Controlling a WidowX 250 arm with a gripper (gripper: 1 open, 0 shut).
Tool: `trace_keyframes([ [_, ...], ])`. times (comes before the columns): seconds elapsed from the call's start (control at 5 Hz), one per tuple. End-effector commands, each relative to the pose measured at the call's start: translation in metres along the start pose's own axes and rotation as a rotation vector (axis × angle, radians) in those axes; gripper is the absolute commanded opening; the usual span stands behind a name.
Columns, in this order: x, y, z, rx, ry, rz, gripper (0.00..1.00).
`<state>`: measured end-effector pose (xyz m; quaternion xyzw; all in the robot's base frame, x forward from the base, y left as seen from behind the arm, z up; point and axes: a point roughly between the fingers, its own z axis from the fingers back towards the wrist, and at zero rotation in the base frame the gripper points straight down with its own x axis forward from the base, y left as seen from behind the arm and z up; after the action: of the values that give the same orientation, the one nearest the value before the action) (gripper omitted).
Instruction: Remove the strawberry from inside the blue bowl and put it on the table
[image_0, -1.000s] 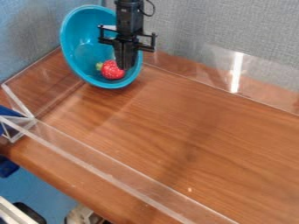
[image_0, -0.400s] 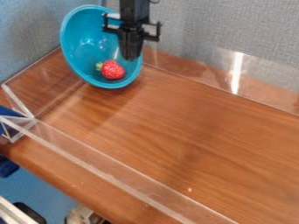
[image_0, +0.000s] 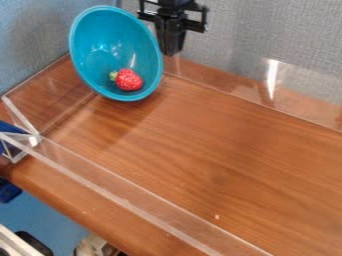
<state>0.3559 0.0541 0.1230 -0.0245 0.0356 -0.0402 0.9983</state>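
Observation:
The blue bowl stands tilted on its edge at the back left of the table, its opening turned toward the camera. Low inside it lies the small red strawberry. My gripper hangs pointing down just right of the bowl's rim, above the table's back edge. Its fingers are shut with nothing between them. It is clear of the strawberry.
Low clear acrylic walls edge the wooden tabletop at the front, left and back right. A grey fabric wall rises behind. A blue object sits outside the front-left corner.
My gripper has lifted out of the bowl and shifted right, staying shut. The strawberry has stayed in the bowl, hardly moved.

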Motion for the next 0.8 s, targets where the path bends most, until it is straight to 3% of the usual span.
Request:
trace_keyframes([
  [0.0,0.0,-0.016,0.026,0.007,-0.076,-0.064,0.0],
  [0.2,0.004,-0.022,0.02,-0.002,-0.063,-0.095,1.0],
  [0.6,0.008,-0.011,0.007,-0.006,-0.032,-0.091,1.0],
])
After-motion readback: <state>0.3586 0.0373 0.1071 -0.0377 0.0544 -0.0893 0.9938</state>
